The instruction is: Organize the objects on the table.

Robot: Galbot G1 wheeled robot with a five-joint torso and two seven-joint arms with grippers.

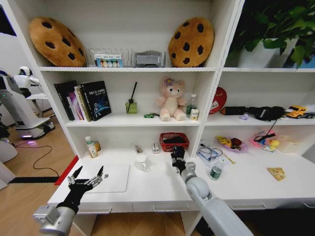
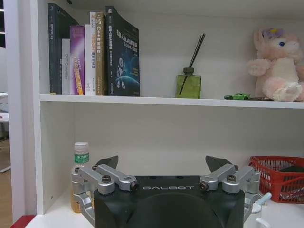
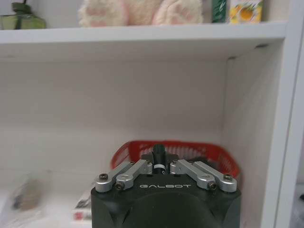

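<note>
Right tool (image 1: pixel 177 152) near red basket (image 1: pixel 173 141)

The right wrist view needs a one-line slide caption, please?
Right hand shut on a black pen, before the red mesh basket.

Finding the laptop (image 1: pixel 112 178) lying flat on the table (image 1: pixel 157 192) at the lower left of the frame, with the left gripper (image 1: pixel 90 173) hanging just left of it. Finding the cup (image 1: pixel 141 162) just right of the laptop, and the basket (image 1: pixel 173 141) standing behind, near the centre. Seeing the right gripper (image 1: pixel 177 156) just before the basket, with a pen (image 3: pixel 158 154) between its fingers. Noticing the left bottle (image 1: pixel 90 147) at the back left of the table, the right bottle (image 1: pixel 215 169) right of centre, and the flat piece (image 1: pixel 276 173) at the far right. Higher, on the shelf (image 1: pixel 123 122), seeing the toy car (image 1: pixel 149 115) just left of the bear (image 1: pixel 171 100).
</note>
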